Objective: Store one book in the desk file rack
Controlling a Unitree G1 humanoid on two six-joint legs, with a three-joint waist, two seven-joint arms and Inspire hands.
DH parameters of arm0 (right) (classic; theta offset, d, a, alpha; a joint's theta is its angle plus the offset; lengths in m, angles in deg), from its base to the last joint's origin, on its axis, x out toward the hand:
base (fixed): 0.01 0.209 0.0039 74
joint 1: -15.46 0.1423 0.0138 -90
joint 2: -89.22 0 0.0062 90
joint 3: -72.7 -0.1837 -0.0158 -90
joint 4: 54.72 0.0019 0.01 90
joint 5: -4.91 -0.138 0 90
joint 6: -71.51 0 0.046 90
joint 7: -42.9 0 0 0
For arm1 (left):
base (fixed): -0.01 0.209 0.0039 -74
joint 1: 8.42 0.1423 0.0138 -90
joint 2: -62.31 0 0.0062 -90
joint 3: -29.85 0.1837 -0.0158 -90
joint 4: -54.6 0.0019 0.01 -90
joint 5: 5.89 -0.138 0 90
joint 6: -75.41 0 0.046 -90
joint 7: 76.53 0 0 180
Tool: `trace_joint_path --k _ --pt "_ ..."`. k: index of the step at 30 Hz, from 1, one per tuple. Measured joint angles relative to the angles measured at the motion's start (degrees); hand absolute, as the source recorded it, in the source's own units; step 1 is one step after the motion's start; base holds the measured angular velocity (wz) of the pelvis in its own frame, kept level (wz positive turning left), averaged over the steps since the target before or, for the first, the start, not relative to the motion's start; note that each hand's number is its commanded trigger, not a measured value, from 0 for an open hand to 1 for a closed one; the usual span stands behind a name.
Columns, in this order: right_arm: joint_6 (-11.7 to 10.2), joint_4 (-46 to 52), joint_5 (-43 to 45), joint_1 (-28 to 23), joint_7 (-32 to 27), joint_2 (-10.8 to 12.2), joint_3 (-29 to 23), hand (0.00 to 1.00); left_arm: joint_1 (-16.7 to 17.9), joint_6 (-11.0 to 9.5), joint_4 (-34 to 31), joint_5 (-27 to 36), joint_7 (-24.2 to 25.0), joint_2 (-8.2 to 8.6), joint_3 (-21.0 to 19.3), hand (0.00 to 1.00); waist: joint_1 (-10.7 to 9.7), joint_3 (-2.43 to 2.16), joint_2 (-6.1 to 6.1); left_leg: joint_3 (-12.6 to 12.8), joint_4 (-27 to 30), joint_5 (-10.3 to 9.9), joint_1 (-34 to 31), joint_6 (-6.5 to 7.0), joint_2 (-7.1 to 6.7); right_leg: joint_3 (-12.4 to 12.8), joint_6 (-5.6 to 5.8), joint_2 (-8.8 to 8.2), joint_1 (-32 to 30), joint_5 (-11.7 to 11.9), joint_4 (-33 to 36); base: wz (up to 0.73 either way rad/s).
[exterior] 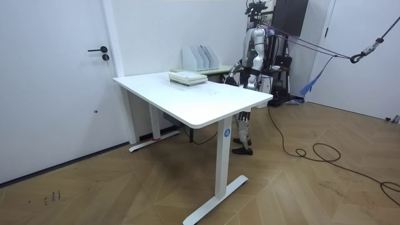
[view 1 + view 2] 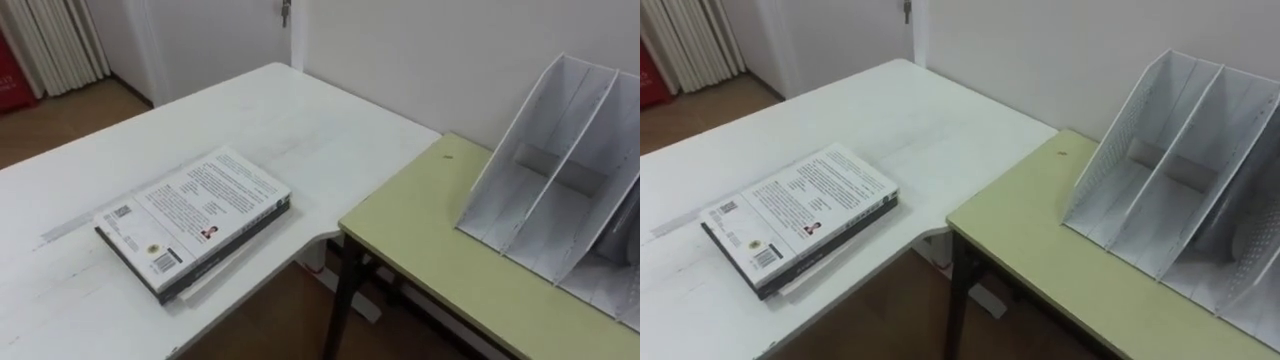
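Note:
A stack of books (image 2: pixel 195 215) lies flat on the white table (image 2: pixel 280 120), near its edge. The top book shows a white printed cover with a barcode, and a dark book lies under it. The white file rack (image 2: pixel 560 170) with several slanted slots stands on the green desk (image 2: pixel 430 250) to the right, against the wall. Its slots look empty. In the room view I stand behind the white table (image 1: pixel 200 103), beside the green desk, with the books (image 1: pixel 187 77) and the rack (image 1: pixel 200 57) before me. My left hand (image 1: pixel 232 76) hangs low by the table's edge.
The white table meets the green desk, with wooden floor (image 2: pixel 280 320) showing in front of where they meet. A curtain (image 2: pixel 60 40) hangs at the far left. A closed white door (image 1: pixel 56 81) stands at the room view's left, and dark equipment (image 1: pixel 290 15) stands behind me.

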Motion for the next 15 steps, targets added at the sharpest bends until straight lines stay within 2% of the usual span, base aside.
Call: trace_joint_path --k 2,4,9,15 --pt "-0.74 -4.7 -1.66 0.05 -2.72 0.81 -2.05 0.0 0.26 0.39 0.06 -0.16 -0.02 0.66 -0.04 0.0 -0.33 -0.19 0.34 0.17 0.03 0.0 0.18 0.0 0.08 0.52 0.03 0.21 0.34 0.11 -0.48 0.0" --pt "-2.89 -11.29 -5.15 0.44 -6.26 2.51 -5.2 0.0 0.45 0.41 0.05 -0.6 -0.35 1.2 -0.13 0.0 -1.14 -0.09 0.6 0.26 -0.02 0.0 0.48 -0.01 0.11 0.42 0.05 0.21 0.73 0.08 -0.64 0.02" --pt "-4.02 -19.8 -11.66 0.29 -12.19 4.45 -10.9 0.0 2.27 1.03 0.04 -3.82 -0.7 1.84 -1.69 0.0 -2.13 0.1 1.24 0.54 -0.42 -0.02 1.08 -0.04 0.12 0.83 0.15 0.23 1.05 -0.05 -0.73 -0.02" --pt "-5.96 -25.54 -18.29 0.54 -19.24 5.38 -12.07 0.0 3.7 2.13 0.11 -4.53 -1.88 2.71 -2.5 0.0 -3.92 0.05 1.39 0.47 -0.62 -0.03 1.48 -0.05 0.1 0.81 0.13 0.23 1.44 -0.22 -0.84 0.0"
